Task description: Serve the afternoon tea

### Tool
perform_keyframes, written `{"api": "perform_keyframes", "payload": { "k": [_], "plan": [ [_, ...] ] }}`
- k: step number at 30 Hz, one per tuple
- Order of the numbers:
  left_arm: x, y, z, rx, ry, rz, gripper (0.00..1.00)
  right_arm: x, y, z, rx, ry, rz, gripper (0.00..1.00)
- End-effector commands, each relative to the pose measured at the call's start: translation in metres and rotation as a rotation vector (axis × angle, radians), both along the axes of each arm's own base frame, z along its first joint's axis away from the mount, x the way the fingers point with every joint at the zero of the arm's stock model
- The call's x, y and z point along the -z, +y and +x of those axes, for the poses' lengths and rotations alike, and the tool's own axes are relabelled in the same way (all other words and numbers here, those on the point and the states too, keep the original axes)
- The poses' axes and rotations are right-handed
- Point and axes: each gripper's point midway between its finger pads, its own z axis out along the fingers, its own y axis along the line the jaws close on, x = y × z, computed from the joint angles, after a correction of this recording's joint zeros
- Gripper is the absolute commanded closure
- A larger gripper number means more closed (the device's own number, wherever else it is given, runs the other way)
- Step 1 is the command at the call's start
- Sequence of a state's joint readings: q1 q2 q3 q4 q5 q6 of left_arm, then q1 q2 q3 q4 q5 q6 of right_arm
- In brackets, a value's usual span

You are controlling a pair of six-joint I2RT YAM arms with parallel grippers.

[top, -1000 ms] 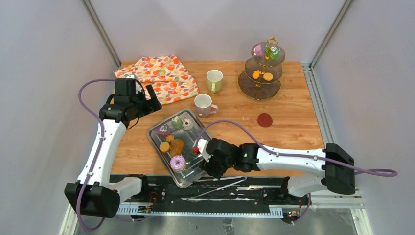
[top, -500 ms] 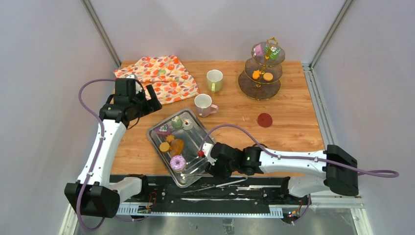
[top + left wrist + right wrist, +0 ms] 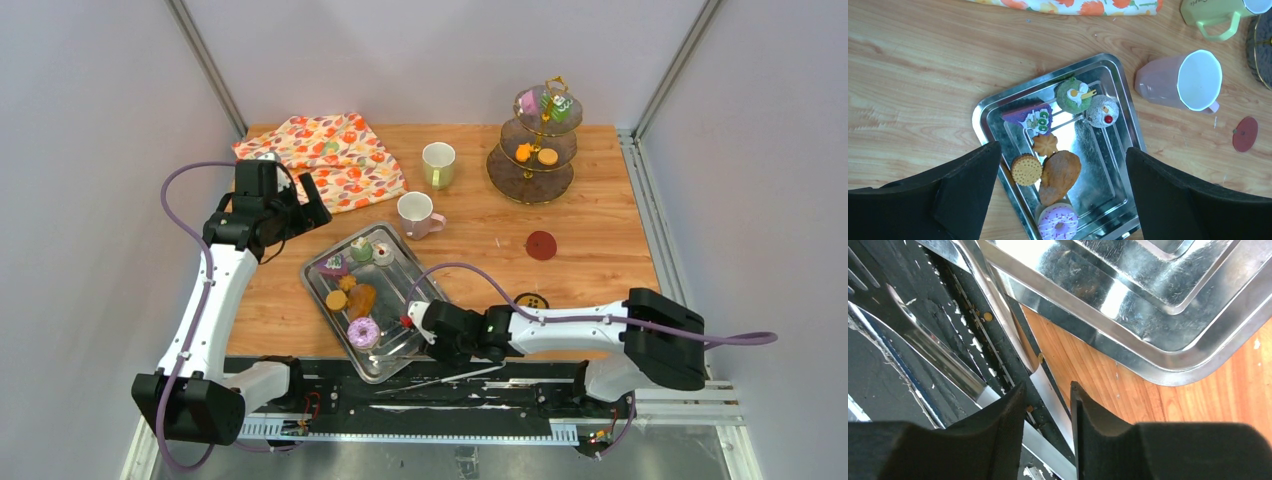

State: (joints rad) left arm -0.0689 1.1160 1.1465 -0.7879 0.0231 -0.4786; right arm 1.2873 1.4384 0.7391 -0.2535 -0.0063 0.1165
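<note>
The afternoon tea pastries lie on a steel tray point(image 3: 320, 305) point(image 3: 979, 115): a pink-iced donut point(image 3: 363, 331) point(image 3: 1058, 224), orange cookies point(image 3: 1027, 169), a purple cake point(image 3: 1030, 116) and a green cake point(image 3: 1073, 95). Behind the tray stand a pink mug point(image 3: 415, 213) point(image 3: 1173, 82) and a pale-green mug point(image 3: 438, 163). My left gripper point(image 3: 300, 205) point(image 3: 1062, 150) hangs open high above the tray, holding nothing. At the table's front edge, by the tray's near corner point(image 3: 1148, 340), my right gripper point(image 3: 435, 358) point(image 3: 1046, 387) has its jaws narrowly apart. One thin metal arm of the tongs point(image 3: 1048, 395) runs between them.
The long metal tongs point(image 3: 450, 377) lie on the black rail in front of the table. A three-tier stand point(image 3: 540, 140) with a few pastries stands at the back right. An orange floral cloth point(image 3: 330, 155), a red coaster point(image 3: 541, 245) and a small dark disc point(image 3: 533, 301) lie on the wood.
My right gripper has slid down over the front edge to the tongs, and its jaws have narrowed. The right forearm swung, uncovering the dark disc. The left arm has not moved.
</note>
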Motion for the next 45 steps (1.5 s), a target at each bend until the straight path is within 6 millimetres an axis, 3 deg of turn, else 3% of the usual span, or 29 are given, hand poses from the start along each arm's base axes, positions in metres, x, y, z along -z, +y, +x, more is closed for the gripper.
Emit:
{"api": "perform_keyframes", "payload": {
  "k": [1,5,8,15,20,25,30,35,42,44,45],
  "plan": [
    [-0.008,-0.003,0.001,0.013,-0.032,-0.01,0.0,0.007,0.0,-0.003,-0.002,0.001,0.002,0.71],
    [-0.009,-0.003,0.001,0.011,-0.032,-0.01,0.0,0.004,-0.005,-0.003,-0.014,-0.01,-0.005,0.94],
    [-0.009,-0.004,0.001,0.014,-0.031,-0.012,0.0,0.0,-0.013,-0.003,-0.02,-0.023,-0.026,0.99],
    [-0.01,-0.003,0.001,0.011,-0.036,-0.012,0.0,-0.032,-0.024,0.01,0.054,-0.092,0.002,0.99],
    [-0.01,-0.004,0.002,0.012,-0.033,-0.014,0.0,-0.064,-0.051,0.054,0.359,-0.121,0.062,0.99],
    [-0.01,-0.005,0.003,0.016,-0.031,-0.018,0.0,-0.077,-0.098,0.101,0.751,-0.114,0.102,1.0],
    [-0.01,-0.006,0.004,0.018,-0.031,-0.023,0.0,-0.07,-0.122,0.127,0.99,-0.095,0.075,1.0],
    [-0.01,-0.006,0.005,0.017,-0.031,-0.021,0.0,-0.055,-0.12,0.143,1.15,-0.088,0.018,0.99],
    [-0.011,-0.005,0.005,0.019,-0.034,-0.016,0.0,-0.049,-0.12,0.182,1.311,-0.156,-0.016,0.99],
    [-0.012,-0.004,0.005,0.02,-0.04,-0.011,0.0,-0.049,-0.113,0.188,1.267,-0.154,-0.004,0.93],
    [-0.013,-0.004,0.004,0.021,-0.041,-0.008,0.0,-0.051,-0.111,0.19,1.246,-0.156,0.008,0.83]
  ]
}}
